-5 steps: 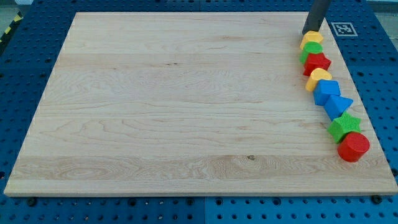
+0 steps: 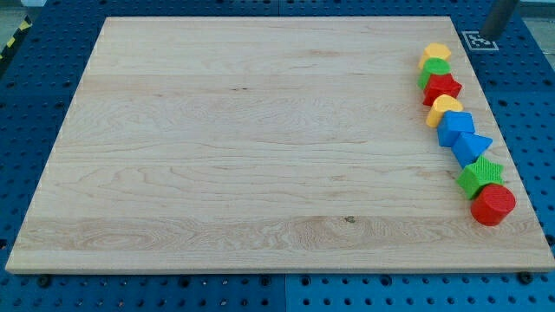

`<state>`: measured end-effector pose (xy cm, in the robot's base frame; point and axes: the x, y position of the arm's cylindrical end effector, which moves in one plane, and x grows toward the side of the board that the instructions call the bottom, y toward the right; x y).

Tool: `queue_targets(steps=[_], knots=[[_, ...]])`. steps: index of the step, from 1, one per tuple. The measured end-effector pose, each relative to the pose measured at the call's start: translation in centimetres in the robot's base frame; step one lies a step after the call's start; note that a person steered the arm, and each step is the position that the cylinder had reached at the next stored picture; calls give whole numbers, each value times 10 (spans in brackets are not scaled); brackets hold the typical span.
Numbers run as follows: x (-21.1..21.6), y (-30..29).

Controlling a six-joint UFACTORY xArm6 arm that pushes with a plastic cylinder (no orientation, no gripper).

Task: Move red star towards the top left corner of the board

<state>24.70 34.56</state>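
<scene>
A pale wooden board (image 2: 243, 139) fills most of the frame, lying flat on a blue bench (image 2: 17, 113) patterned with rows of small holes. The left and middle of the board carry nothing; every block sits far to the right of the frame.

There, eight blocks form a slanting line along the board's right edge, each touching or just beside the next. From the upper right downward: a yellow block (image 2: 435, 55), its shape unclear; a green block (image 2: 431, 71) partly hidden behind its neighbour; the red star (image 2: 442, 87), third in the line and well apart from the upper left corner of the board; a second yellow block with a rounded top (image 2: 444, 108); a blue block (image 2: 455, 126); a blue triangle (image 2: 473, 146); a green star (image 2: 479, 175); and a red cylinder (image 2: 493, 204) nearest the lower right of the frame.

In the upper right corner of the frame, off the board, my tip (image 2: 489, 35) hangs above a small black-and-white marker (image 2: 479, 40) on the bench, apart from all blocks. The rod has no fingers, so nothing is held.

No containers appear. At the upper left edge, a yellow-and-black striped strip (image 2: 12, 39) crosses the bench.
</scene>
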Motion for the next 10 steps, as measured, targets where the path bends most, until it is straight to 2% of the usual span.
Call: queue_targets(steps=[1, 2, 3, 5, 8, 10], knots=[[28, 0], [91, 0], [132, -7], [138, -131], [129, -154], [123, -236]])
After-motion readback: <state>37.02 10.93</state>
